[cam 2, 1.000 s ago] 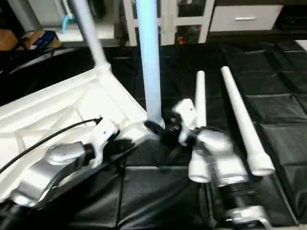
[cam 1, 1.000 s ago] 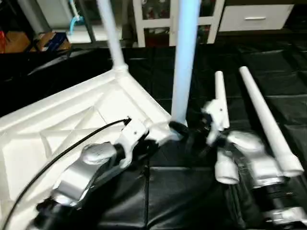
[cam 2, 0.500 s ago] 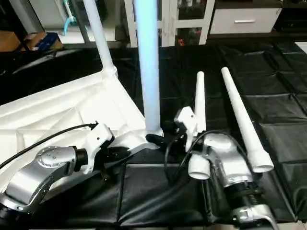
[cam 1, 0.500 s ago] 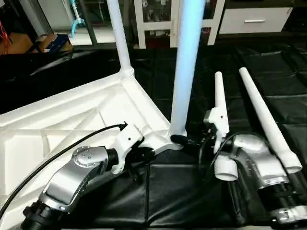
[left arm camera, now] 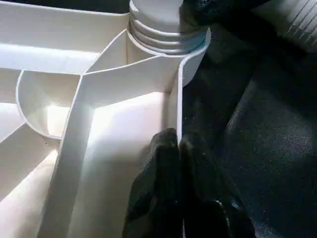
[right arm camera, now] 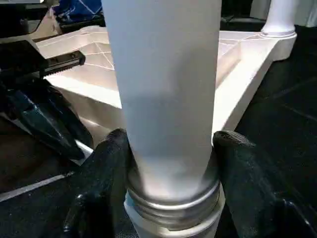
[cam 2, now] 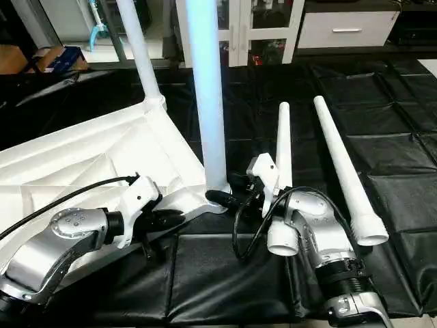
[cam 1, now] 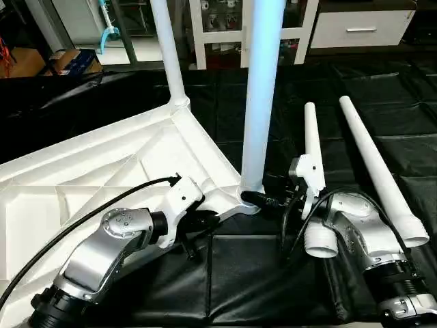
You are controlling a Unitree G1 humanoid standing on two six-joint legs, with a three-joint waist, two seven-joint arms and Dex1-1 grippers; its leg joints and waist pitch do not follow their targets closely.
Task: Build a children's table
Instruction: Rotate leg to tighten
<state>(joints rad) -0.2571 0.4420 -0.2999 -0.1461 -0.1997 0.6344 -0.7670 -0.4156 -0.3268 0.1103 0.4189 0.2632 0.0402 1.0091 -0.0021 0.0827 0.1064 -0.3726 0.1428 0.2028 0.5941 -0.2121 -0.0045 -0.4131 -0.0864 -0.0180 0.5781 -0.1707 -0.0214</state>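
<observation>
The white tabletop (cam 1: 102,164) lies upside down on the black mat, ribs facing up. One white leg (cam 1: 166,55) stands in the far corner socket. A second leg (cam 1: 261,89) stands upright in the near corner socket. My right gripper (cam 1: 256,198) is at this second leg's base, its fingers (right arm camera: 109,163) pressed against both sides just above the threaded collar. My left gripper (left arm camera: 178,144) is shut on the tabletop's rim wall close to that same socket. Two loose legs (cam 1: 312,150) (cam 1: 375,164) lie side by side on the mat beside my right forearm.
A black padded mat (cam 1: 259,273) covers the floor. White shelving (cam 1: 225,27) and a drawer unit (cam 1: 362,27) stand at the back, with a cardboard box (cam 1: 72,60) at the back left. A black cable (cam 1: 89,212) loops over the tabletop to my left arm.
The camera has tilted up a little. My right gripper's fingers have drawn in around the base of the near upright leg. My left gripper keeps its pinch on the rim.
</observation>
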